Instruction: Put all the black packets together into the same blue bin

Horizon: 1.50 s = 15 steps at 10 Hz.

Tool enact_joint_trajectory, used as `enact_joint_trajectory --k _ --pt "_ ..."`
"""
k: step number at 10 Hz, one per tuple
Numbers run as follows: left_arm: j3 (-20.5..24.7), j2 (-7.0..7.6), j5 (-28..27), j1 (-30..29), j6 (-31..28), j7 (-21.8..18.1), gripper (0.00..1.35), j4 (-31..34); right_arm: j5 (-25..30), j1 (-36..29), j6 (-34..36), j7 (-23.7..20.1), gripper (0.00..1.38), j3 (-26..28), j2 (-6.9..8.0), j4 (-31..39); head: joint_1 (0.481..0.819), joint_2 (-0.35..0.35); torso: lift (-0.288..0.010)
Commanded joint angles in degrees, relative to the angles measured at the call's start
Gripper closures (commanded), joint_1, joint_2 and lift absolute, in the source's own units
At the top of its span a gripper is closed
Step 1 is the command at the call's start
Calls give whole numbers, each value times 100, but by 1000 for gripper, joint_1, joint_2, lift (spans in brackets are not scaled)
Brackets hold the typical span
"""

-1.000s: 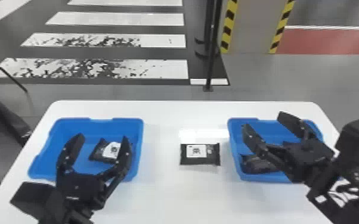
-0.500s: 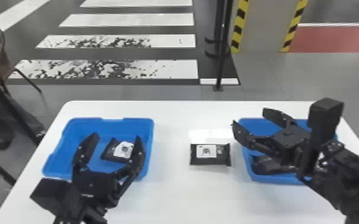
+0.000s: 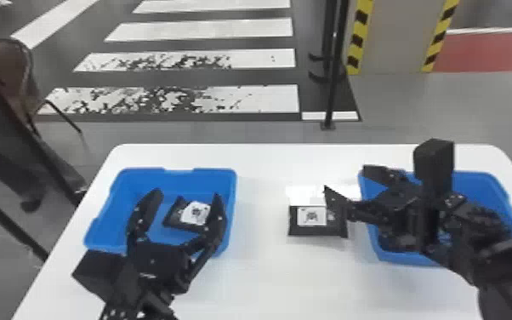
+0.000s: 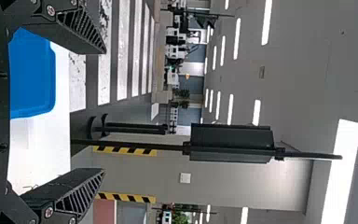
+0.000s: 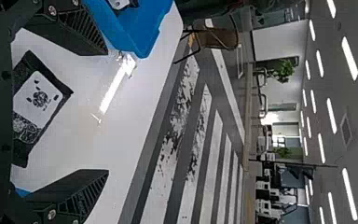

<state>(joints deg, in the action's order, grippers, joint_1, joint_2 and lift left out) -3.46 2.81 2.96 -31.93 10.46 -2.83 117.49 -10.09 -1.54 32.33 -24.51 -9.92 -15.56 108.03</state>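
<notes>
In the head view my left gripper stands open over the left blue bin, where a black packet with a white label lies. A second black packet lies flat on the white table between the bins, one finger of my open right gripper overlapping its right end. Behind that gripper is the right blue bin, its contents mostly hidden. In the left wrist view the left gripper is empty. The right wrist view has the table packet beside the open right gripper.
The white table carries both bins, with a gap between them around the middle packet. Behind the table stand a thin black post and a brown chair, with a person's legs at the left.
The right gripper has swung from over the right bin toward the middle packet and turned to point left. The whole head view has shifted slightly; the left gripper keeps its place over the left bin.
</notes>
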Motion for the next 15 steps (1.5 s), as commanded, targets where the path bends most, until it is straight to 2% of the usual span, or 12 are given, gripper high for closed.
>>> enact_joint_trajectory --k 1,5,8,11,13,14,15 --pt "-20 0 24 15 -89 -7 131 -28 -202 281 -13 -37 117 -219 -61 -643 695 93 -110" --pt "-42 0 92 99 -159 -51 131 -112 -316 1167 -350 -274 119 -1008 -175 -1979 695 109 -110" --pt "-54 0 115 127 -159 -60 131 -155 -362 1814 -252 -423 113 -1476 -210 -2753 695 124 -110" --pt "-77 0 127 170 -173 -60 131 -197 -351 2306 -27 -661 111 -1853 -219 -3386 695 125 -110" --pt "-88 -9 138 198 -173 -60 131 -225 -351 2390 142 -731 117 -1910 -219 -3526 695 120 -110" --pt "-88 -9 138 198 -159 -60 131 -225 -305 2489 283 -749 190 -2024 -219 -3568 695 115 -110" --pt "-100 -9 138 212 -145 -60 131 -239 -316 2559 339 -784 515 -2047 -210 -3667 695 114 -110"
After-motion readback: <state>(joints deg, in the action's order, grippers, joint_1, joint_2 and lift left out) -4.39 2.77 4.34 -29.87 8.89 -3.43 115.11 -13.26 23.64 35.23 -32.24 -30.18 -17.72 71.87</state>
